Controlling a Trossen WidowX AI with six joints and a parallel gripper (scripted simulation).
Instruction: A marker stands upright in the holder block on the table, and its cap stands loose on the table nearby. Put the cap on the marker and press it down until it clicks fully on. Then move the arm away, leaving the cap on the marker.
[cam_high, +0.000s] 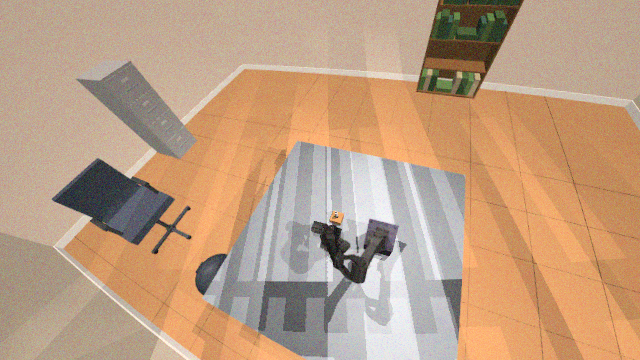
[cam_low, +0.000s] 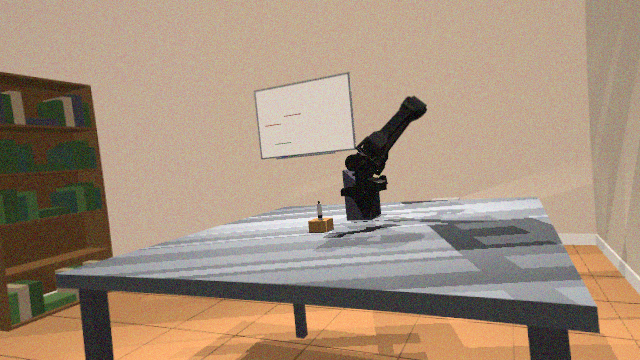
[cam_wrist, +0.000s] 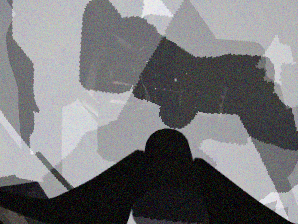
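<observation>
The marker (cam_low: 319, 208) stands upright in the orange holder block (cam_high: 336, 217) (cam_low: 320, 225) on the grey table (cam_high: 415, 200) (cam_low: 350, 265). My gripper (cam_high: 320, 229) (cam_wrist: 168, 161) is low over the table, just beside the block on its near left in the overhead view. It is shut on the dark cap (cam_wrist: 167, 145), which shows in the wrist view as a round dark top between the two black fingers. The cap is too small to make out in the top and exterior views. The marker and block are out of the wrist view.
The arm's base (cam_high: 382, 234) (cam_low: 361, 200) stands on the table right of the block. Around the table are an office chair (cam_high: 117, 202), a filing cabinet (cam_high: 137, 107), a bookshelf (cam_high: 467, 45) (cam_low: 45, 200) and a whiteboard (cam_low: 304, 116).
</observation>
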